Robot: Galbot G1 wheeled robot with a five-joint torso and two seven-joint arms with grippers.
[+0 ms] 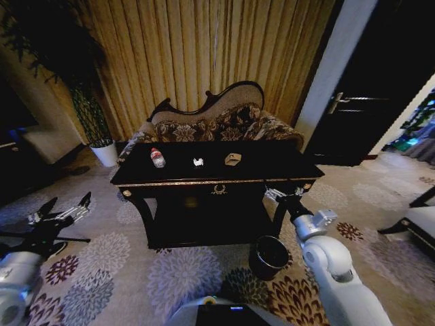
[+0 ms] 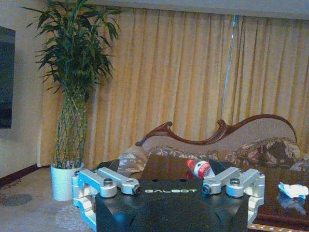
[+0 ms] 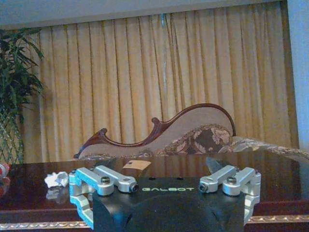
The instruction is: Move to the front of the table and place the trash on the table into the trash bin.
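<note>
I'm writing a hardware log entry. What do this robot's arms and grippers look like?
Both arms are smooth, rounded silver-white shells with dark joints. The left gripper and right gripper have silver metal linkage fingers with bolts, mounted on glossy black housings printed "GALBOT".

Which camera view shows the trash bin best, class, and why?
The head view: the trash bin stands whole on the carpet, its black inside open to the camera, beside the front right leg of the table. Both wrist views look across the tabletop toward the curtains, above the bin's level.
</note>
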